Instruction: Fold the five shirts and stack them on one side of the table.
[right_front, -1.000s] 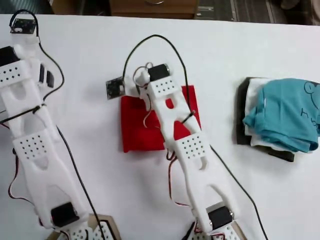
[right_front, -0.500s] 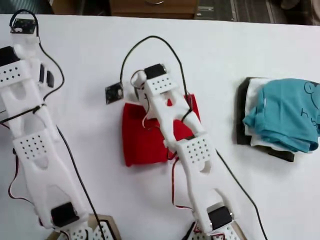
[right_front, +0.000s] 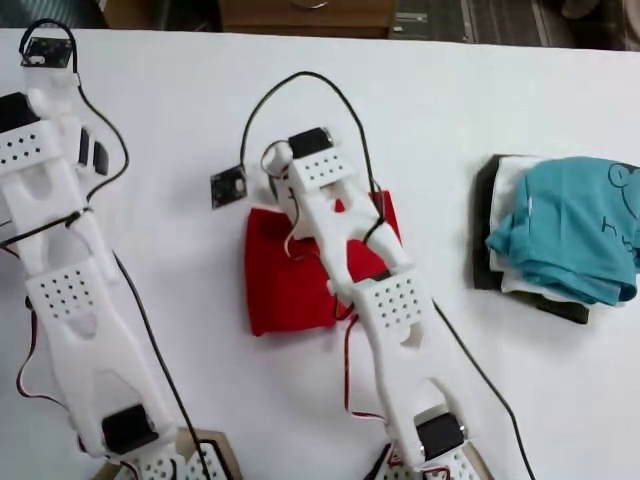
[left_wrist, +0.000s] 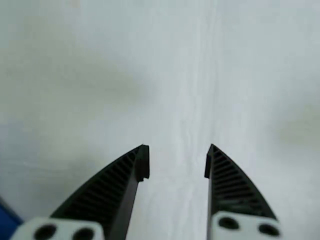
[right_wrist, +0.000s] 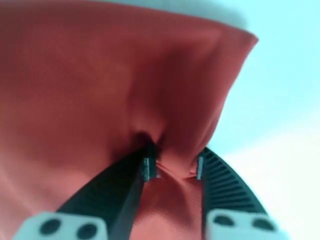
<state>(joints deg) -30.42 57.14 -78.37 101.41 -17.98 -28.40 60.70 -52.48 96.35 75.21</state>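
Right wrist view: the right gripper (right_wrist: 175, 167) was clamped on a bunched fold of the red shirt (right_wrist: 100, 75).

Red cloth spread away beyond its fingertips, and how far the pinched fold ran in between the jaws could not be made out. Seen from the high view, the right arm (right_front: 385, 295) lay across that shirt and hid its middle. Well off to that gripper's right sat the stack of folded shirts (right_front: 508, 215), with a teal shirt (right_front: 570, 230) on top of white and black layers. The stack's far edge was cut off by the frame, and so were the dark marks on the teal cloth, which could not be read. The left gripper (left_wrist: 175, 162) hung with its fingers parted, nothing between them, above the bare white table (left_wrist: 150, 60).
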